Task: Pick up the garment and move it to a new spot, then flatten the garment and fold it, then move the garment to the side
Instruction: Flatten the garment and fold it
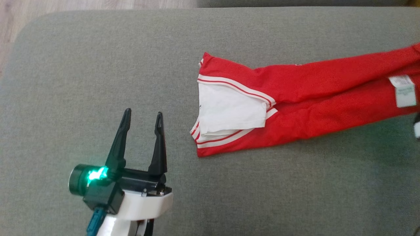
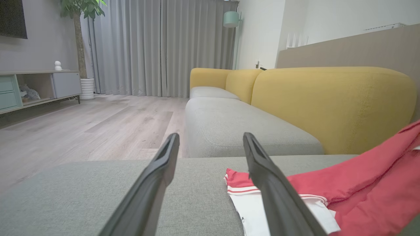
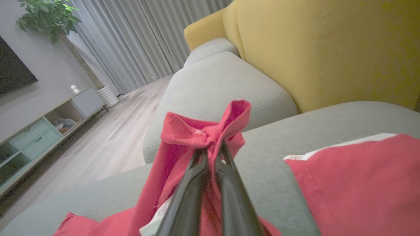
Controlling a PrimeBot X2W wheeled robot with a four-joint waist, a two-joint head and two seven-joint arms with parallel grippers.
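The red garment (image 1: 305,98) lies stretched across the right half of the grey seat cushion (image 1: 82,65). Its white-lined, striped end is near the middle, and the rest runs past the right edge of the head view. The right gripper (image 3: 210,149) is clenched on a bunched red edge. The left gripper (image 1: 143,113) hovers spread and holding nothing, left of the striped end, beside broad bare cushion reaching the rounded corner and wood floor (image 2: 82,127). A yellow backrest (image 2: 328,105) walls the far side.
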